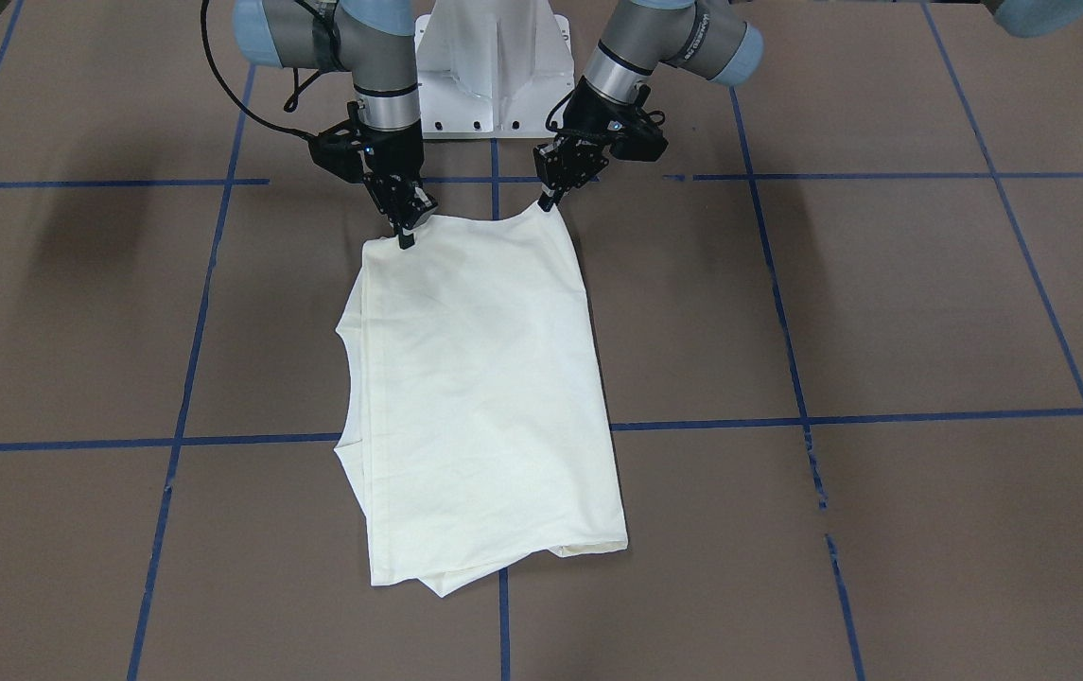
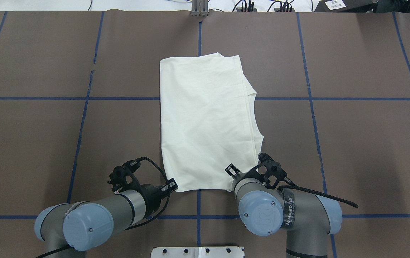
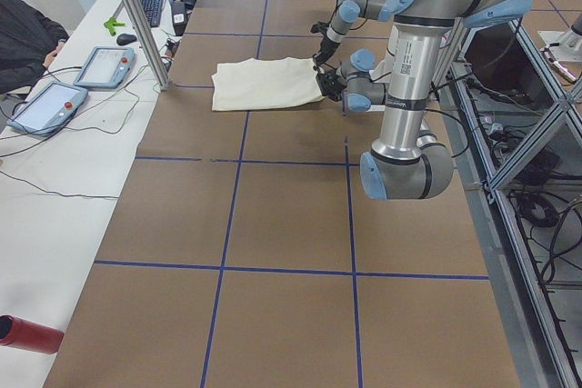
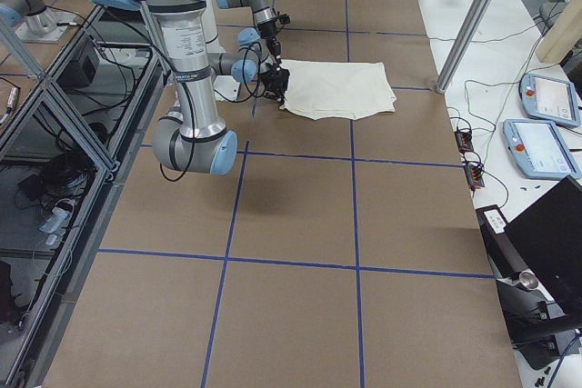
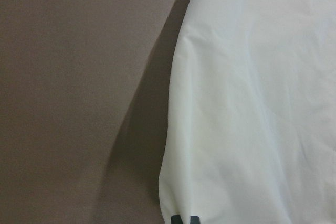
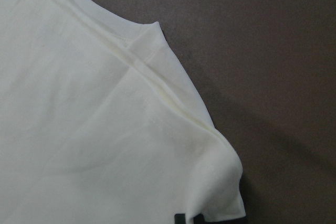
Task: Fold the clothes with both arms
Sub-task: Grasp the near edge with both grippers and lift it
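The clothes are one cream shirt (image 1: 484,378), folded into a long rectangle with the plain side up and lying on the brown table (image 1: 882,312). In the overhead view the shirt (image 2: 205,122) runs from the table's middle toward the robot. My left gripper (image 1: 547,201) is shut on the near corner on its side, and that corner is raised slightly. My right gripper (image 1: 406,238) is shut on the near edge by the other corner. In the wrist views, cloth (image 5: 252,103) (image 6: 79,129) fills part of the frame just above the fingertips. No print shows.
The white base block (image 1: 494,66) stands right behind both grippers. Blue tape lines (image 1: 787,416) grid the table. In the left side view a white bench (image 3: 64,215) beside the table holds control tablets (image 3: 55,102), with an aluminium post (image 3: 136,15) and a person's dark sleeve (image 3: 23,38) near it.
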Robot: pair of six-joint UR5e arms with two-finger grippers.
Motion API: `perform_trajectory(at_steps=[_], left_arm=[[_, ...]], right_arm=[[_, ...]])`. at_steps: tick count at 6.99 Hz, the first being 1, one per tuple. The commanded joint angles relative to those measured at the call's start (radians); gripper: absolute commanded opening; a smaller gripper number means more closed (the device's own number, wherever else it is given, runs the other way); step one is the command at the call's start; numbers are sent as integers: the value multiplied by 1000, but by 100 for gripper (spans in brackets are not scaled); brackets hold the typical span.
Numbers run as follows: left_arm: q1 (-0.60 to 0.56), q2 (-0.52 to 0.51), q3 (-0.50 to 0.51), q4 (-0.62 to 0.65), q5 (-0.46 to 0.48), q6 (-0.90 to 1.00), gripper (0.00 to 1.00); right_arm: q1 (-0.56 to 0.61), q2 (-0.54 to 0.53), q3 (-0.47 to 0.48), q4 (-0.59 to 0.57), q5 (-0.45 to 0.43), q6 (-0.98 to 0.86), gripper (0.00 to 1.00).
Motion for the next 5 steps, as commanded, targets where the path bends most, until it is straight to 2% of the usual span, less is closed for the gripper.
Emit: perform_trajectory(at_steps=[1,3,5], left_arm=[[-4,14,-50,10,-9,6,0],[-8,18,-291,257,-67,43,0],[-7,15,-538,522,-105,37,0]], right_arm=[[4,-2,80,-8,5,-5,0],[4,-28,226,-31,5,-2,0],[-100,-31,481,-261,3,6,0]])
